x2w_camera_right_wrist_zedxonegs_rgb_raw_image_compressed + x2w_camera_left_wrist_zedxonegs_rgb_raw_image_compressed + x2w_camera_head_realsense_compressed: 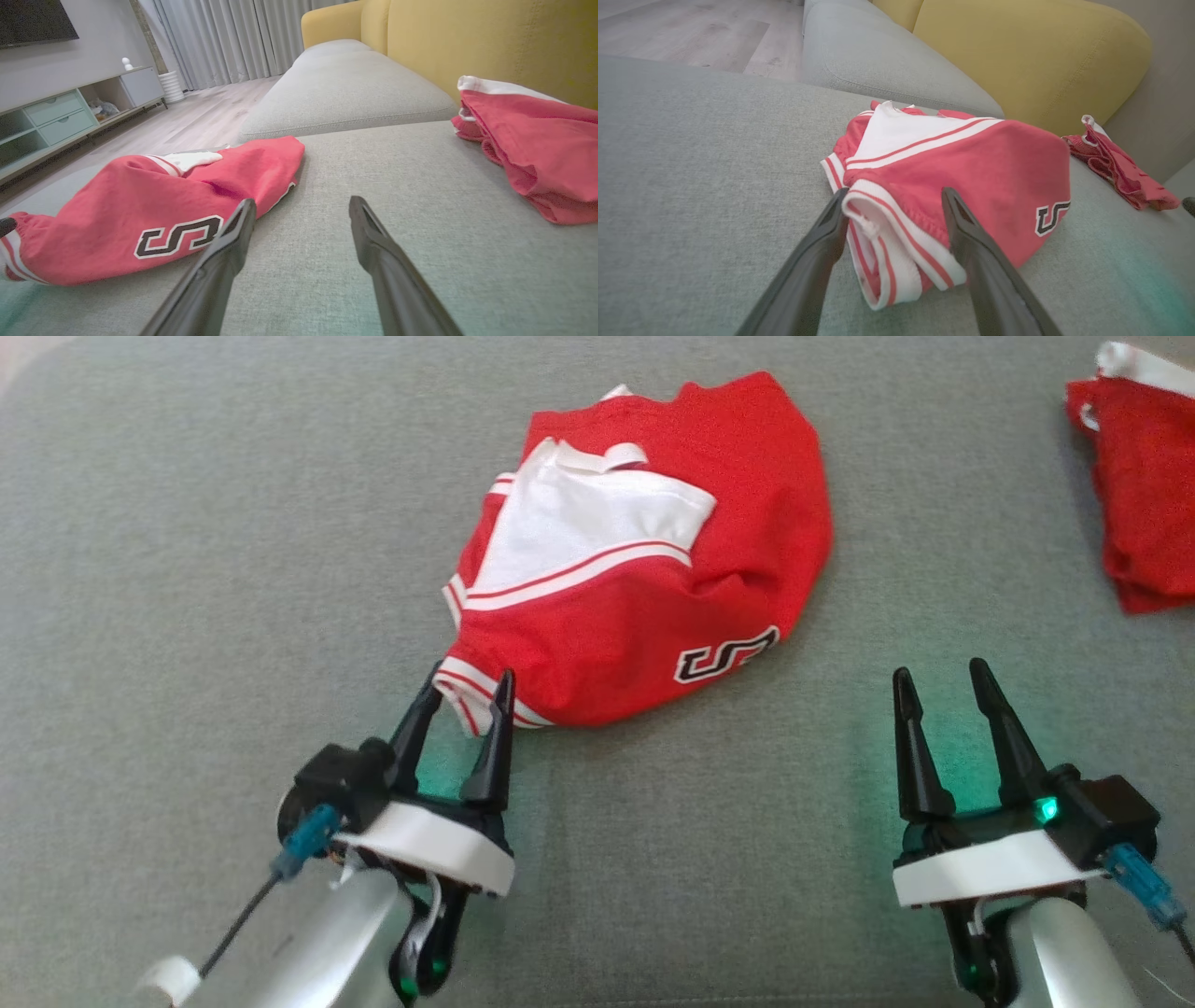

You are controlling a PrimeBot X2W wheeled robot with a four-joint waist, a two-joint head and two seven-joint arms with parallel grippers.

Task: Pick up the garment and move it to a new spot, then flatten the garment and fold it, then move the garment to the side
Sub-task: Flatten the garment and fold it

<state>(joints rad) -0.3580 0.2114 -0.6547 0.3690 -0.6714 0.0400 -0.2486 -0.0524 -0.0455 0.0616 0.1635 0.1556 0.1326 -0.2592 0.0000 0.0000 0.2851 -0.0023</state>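
Head view: at the pick-up step, with left gripper (471, 677) spread astride the striped hem (465, 698) of the crumpled garment (653, 541) on the grey cushion (187, 569), right gripper (938, 674) spread, well clear; next, likely pinch that hem, then lift.

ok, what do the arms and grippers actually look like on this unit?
Both match: the left gripper and right gripper each have two long, tapered black fingers on a black block, above a white band. Silver forearms follow. A blue plug with a thin dark cable sits at each wrist; green lights glow on both.
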